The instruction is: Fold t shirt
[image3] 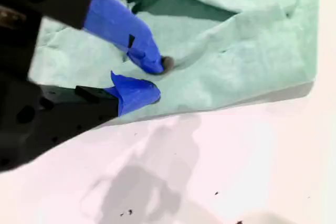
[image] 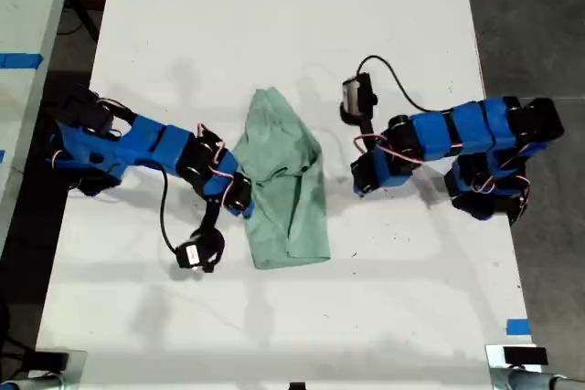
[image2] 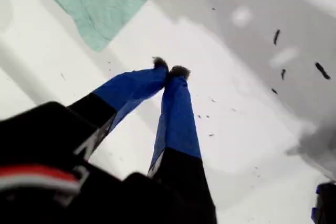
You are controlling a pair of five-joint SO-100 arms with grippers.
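- Near edge of the white table (image: 274,335): a metal bracket sits at each corner in the exterior view, and a strip of blue tape (image: 517,326) lies toward that view's right.
- The t shirt (image: 281,182), pale mint green and wrinkled, lies bundled on the table's middle, between our two blue arms.
- My second gripper (image3: 152,80), at the exterior view's left, rests at the shirt's edge (image: 239,194); its blue jaws stand slightly apart, one tip on the cloth, and nothing is clamped.
- My first gripper (image2: 169,69), at the exterior view's right, hovers over bare table (image: 358,184) just beside the shirt, jaws together and empty.
- Small dark specks mark the tabletop in both wrist views.
- Beyond the table, grey floor (image: 530,15); at the exterior view's left, a second pale surface (image: 23,6) carrying blue tape.
- We can read no writing or labels.
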